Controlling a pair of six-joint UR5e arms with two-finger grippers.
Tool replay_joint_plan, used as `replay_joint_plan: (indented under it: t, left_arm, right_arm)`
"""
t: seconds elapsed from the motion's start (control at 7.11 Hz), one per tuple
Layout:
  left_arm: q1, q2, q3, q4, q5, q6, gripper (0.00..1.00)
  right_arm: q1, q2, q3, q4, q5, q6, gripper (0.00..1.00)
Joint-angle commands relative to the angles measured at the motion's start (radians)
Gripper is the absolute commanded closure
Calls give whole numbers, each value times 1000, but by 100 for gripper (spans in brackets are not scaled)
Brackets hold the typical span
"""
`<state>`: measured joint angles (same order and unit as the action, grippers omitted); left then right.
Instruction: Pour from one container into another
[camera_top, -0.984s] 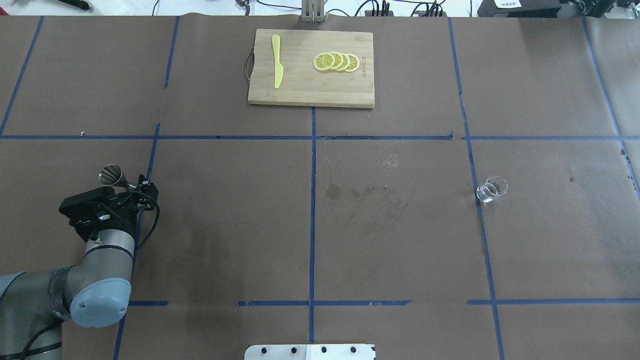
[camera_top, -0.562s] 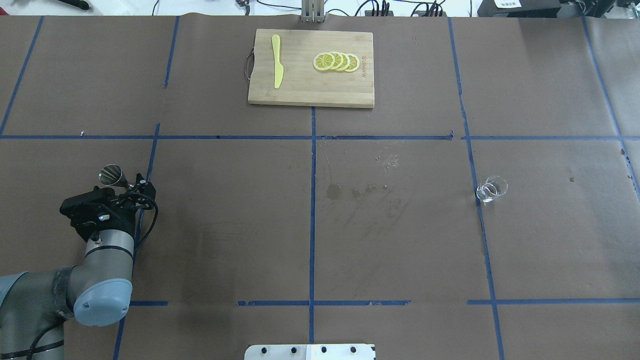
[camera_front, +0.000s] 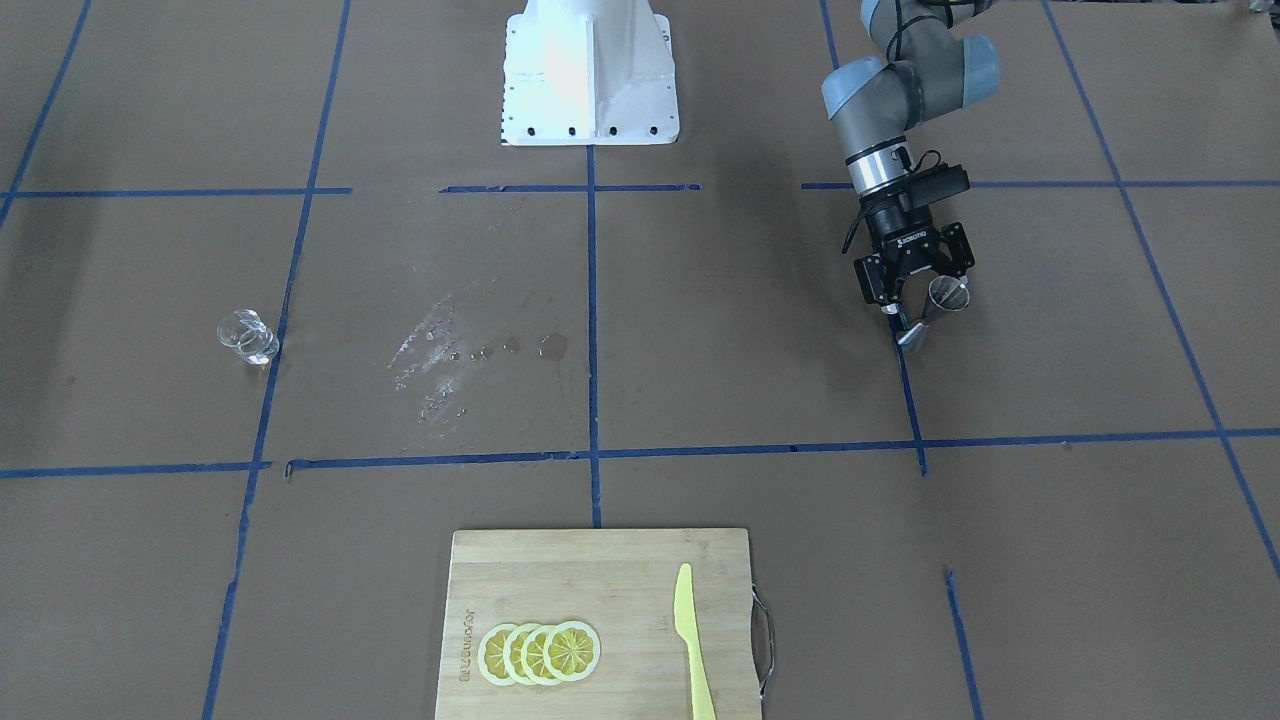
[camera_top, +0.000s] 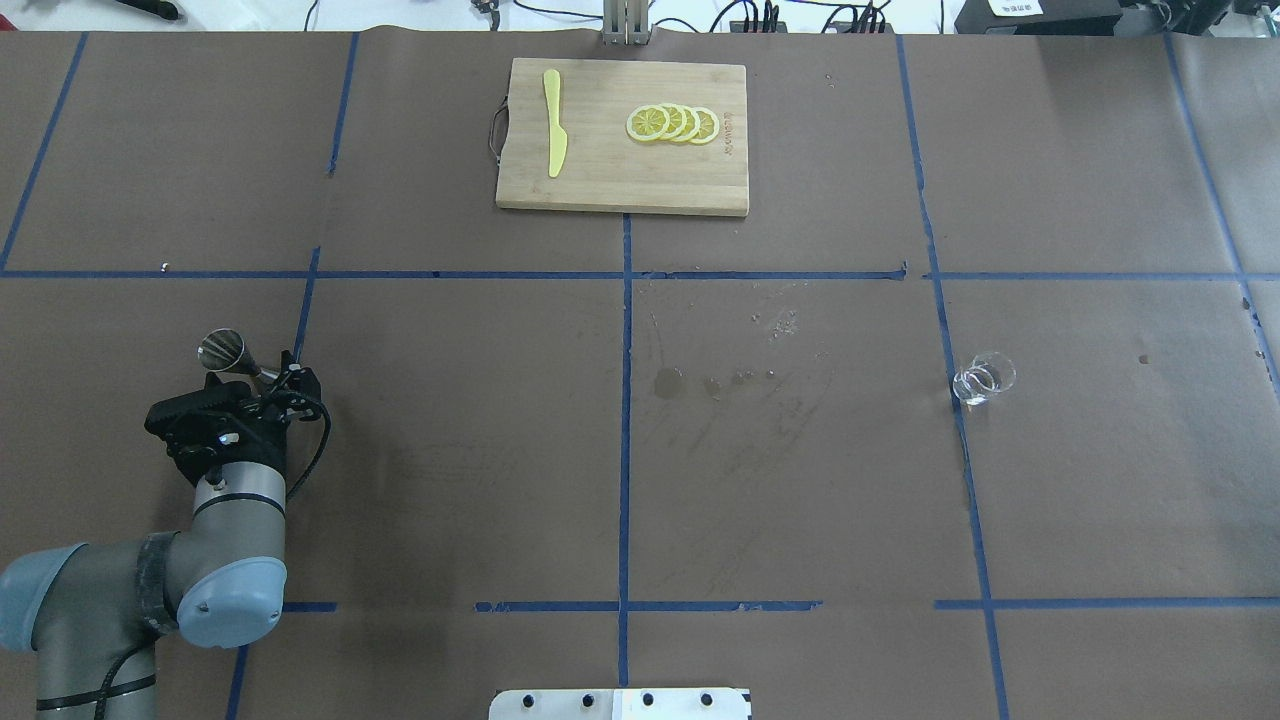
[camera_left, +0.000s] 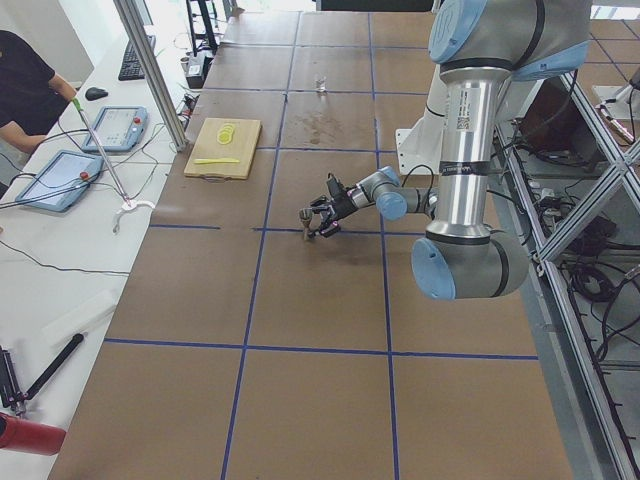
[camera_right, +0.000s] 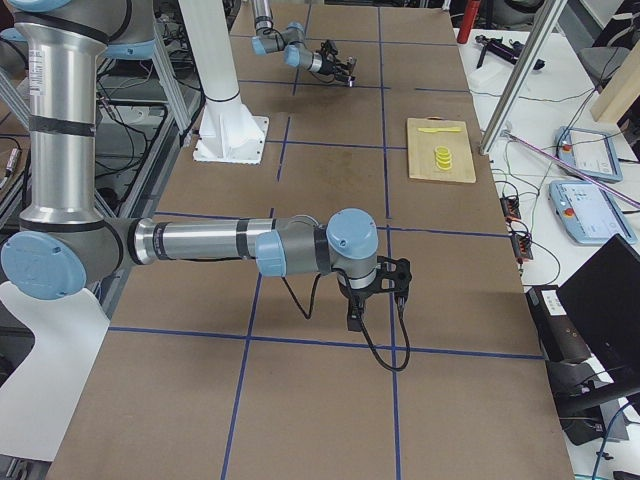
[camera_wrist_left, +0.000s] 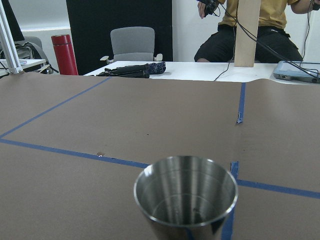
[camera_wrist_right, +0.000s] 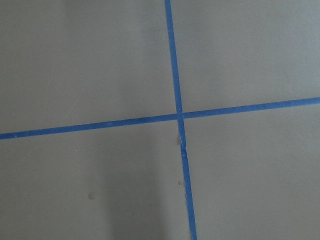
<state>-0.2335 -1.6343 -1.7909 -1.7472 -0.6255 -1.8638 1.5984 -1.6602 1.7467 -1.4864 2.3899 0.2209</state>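
L gripper (camera_front: 915, 303) fingers flank the jigger (camera_top: 222, 348) at its waist, mouth up; you can't tell if clamped. Jigger near table's (camera_top: 800, 500) left end, glass (camera_top: 983, 379) toward right end. They're well apart, so prob. it must travel over. R gripper (camera_right: 376, 305): empty, can't tell if open or closed.

Robot lab, tape-gridded table (camera_top: 800, 500), teach pendants (camera_left: 55, 178), aluminium framing (camera_left: 150, 70)

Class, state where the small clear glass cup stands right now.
In the overhead view the glass cup stands on the right side, beside a blue tape line, far across from the steel jigger at left.
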Motion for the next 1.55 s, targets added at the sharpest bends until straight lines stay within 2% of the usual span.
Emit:
replay_joint_plan:
  t: [0.0, 0.56, 0.7, 0.98, 1.27, 1.41]
  left_arm:
    - [-3, -2, 5, 0, 1, 0, 21]
    - [-4, 7, 7, 0, 9, 0, 25]
    - [-4, 5, 7, 0, 12, 0, 29]
    - [-4, 1, 8, 0, 12, 0, 47]
    - [-4, -1, 18, 0, 12, -37, 72]
    - [-6, 2, 18, 0, 12, -44, 88]
  right_arm:
    - [0, 0, 4, 0, 0, 0, 0]
    - [0, 0, 4, 0, 0, 3, 0]
    - [0, -1, 2, 0, 0, 3, 0]
    - [0, 0, -1, 0, 0, 3, 0]
    - [0, -1, -1, 0, 2, 3, 0]
    - [0, -1, -1, 0, 2, 3, 0]
